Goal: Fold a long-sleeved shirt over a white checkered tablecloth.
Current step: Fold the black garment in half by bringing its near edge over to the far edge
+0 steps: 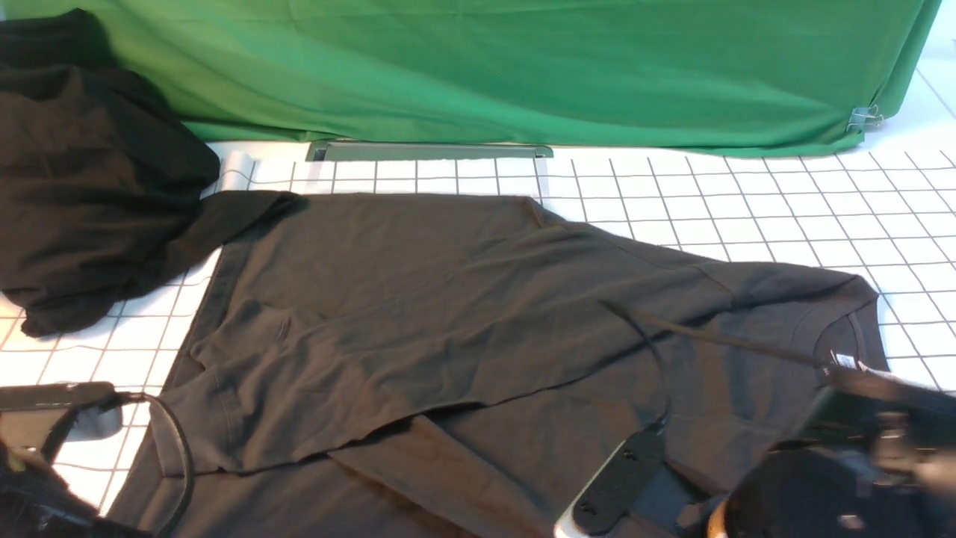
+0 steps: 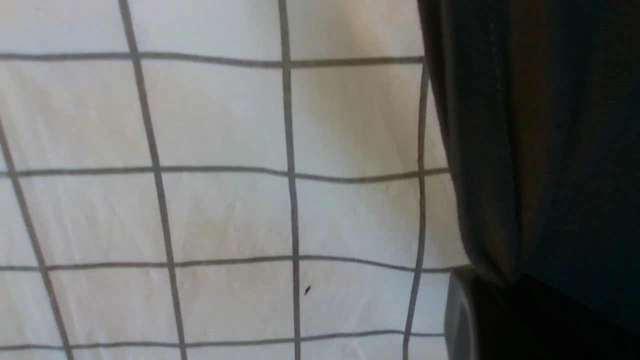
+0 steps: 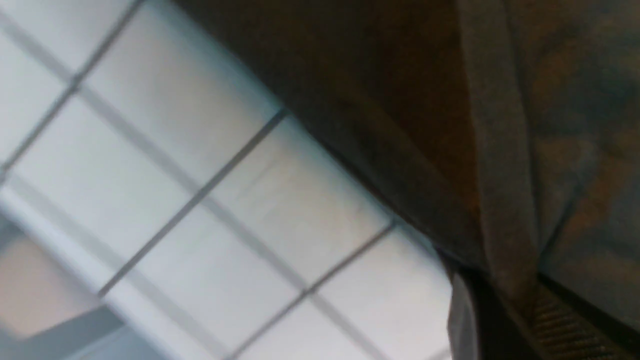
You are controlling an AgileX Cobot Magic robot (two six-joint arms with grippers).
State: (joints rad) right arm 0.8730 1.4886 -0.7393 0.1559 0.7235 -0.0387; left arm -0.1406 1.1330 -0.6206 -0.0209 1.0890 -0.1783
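Note:
The long-sleeved shirt (image 1: 463, 299) lies spread and creased across the white checkered tablecloth (image 1: 747, 202), with its collar and white neck label (image 1: 844, 360) to the right. The far sleeve is folded over the body. At the bottom left, my left gripper (image 2: 505, 292) is shut on the shirt's stitched hem (image 2: 495, 150), beside bare tablecloth (image 2: 225, 200). At the bottom right, my right gripper (image 3: 510, 300) is shut on a band of the shirt's edge (image 3: 500, 175); its ribbed pad (image 3: 560, 315) shows. In the front view, my right wrist camera shows above the shirt.
A blacker heap of cloth (image 1: 89, 187) sits at the back left, overlapping the shirt's far left corner. A plain green cloth (image 1: 523, 67) hangs along the back with a metal clip (image 1: 865, 118). A grey bar (image 1: 429, 151) lies below it. The right wrist view is blurred.

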